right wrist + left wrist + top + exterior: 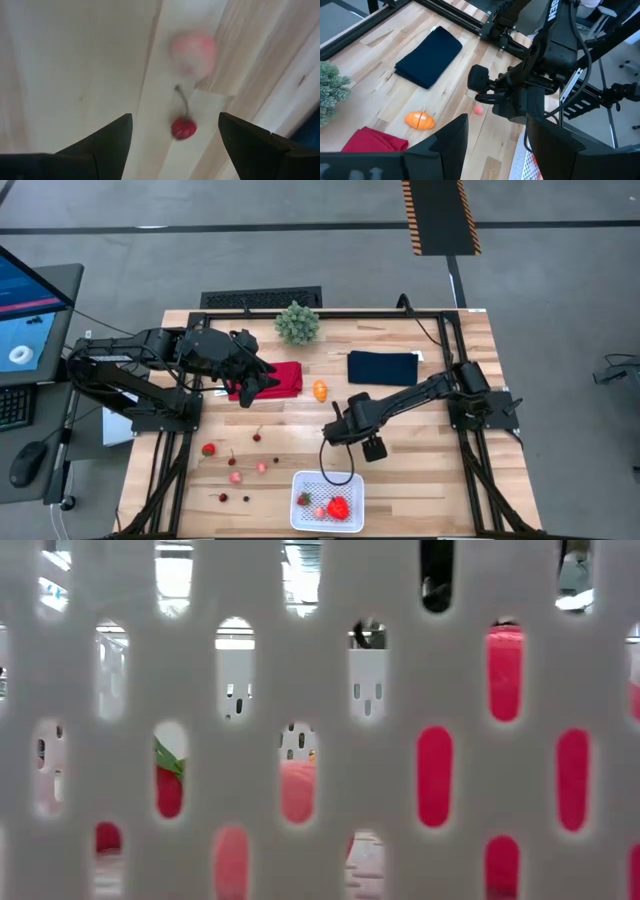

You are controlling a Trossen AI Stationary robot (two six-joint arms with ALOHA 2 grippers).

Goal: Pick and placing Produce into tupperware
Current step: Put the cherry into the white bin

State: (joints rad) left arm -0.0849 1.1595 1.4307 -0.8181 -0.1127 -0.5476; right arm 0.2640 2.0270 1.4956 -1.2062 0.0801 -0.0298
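My right gripper hangs with its fingers spread wide and nothing between them, low over the middle of the counter. Straight ahead of the gap lies a dark red cherry, its stem running away from me toward a pinkish piece just beyond. The cherry sits almost centred between my fingers, so the coming move looks like a plain descent. The tupperware stands near the counter's front edge, close beside this arm, already holding a red pepper-like piece. My left gripper waits half open and empty over the red cloth, farther off.
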